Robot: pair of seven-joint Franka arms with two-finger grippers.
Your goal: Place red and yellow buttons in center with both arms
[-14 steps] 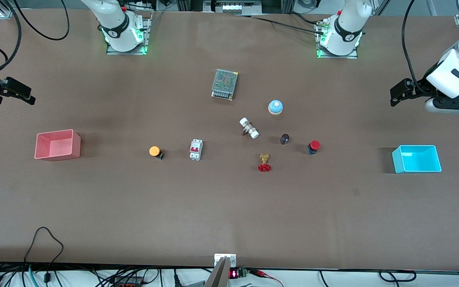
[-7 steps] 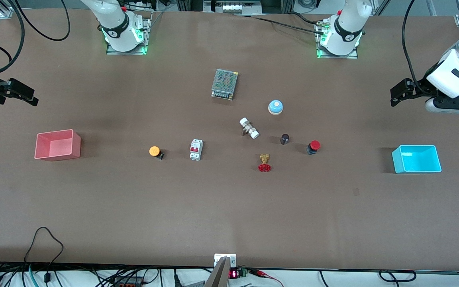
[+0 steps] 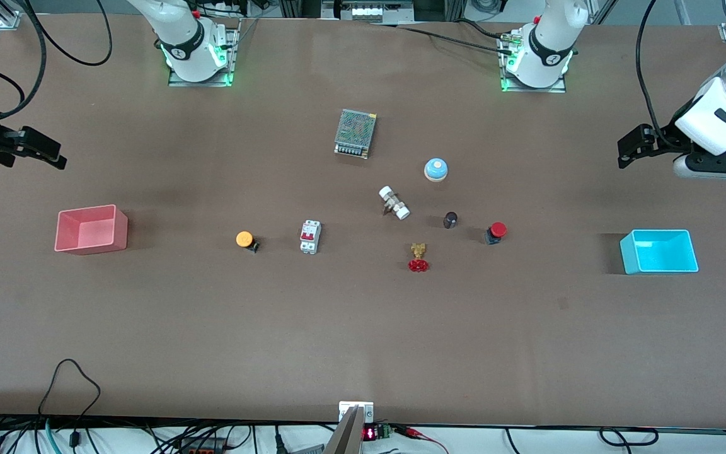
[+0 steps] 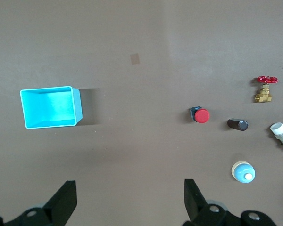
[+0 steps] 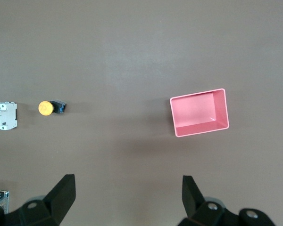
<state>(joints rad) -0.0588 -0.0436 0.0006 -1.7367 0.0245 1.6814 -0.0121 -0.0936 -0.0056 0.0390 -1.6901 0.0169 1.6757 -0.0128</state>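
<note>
**Both buttons on the worktop, both grippers high at the ends**

The yellow button (image 3: 244, 239) is seen left of the middle of the front frame, beside a white breaker (image 3: 310, 237). The red button (image 3: 496, 231) is seen right of the middle, with a dark cylinder (image 3: 450, 219) and a red-handled valve (image 3: 418, 258) close by. Both buttons lie on the worktop (image 3: 363, 340), well apart, with the middle ground between them.

The left gripper (image 3: 629, 146) is held at the right edge of the frame, above the blue bin (image 3: 659, 251); its fingers (image 4: 63, 200) are spread wide with nothing between them. The right gripper (image 3: 41, 150) is held at the left edge, above the pink bin (image 3: 91, 228), likewise wide open and empty.

Neither button is gripped. Such a scene could fit buttons waiting to be fetched or buttons already set down, though their wide spacing is judged to favour the former.
</note>
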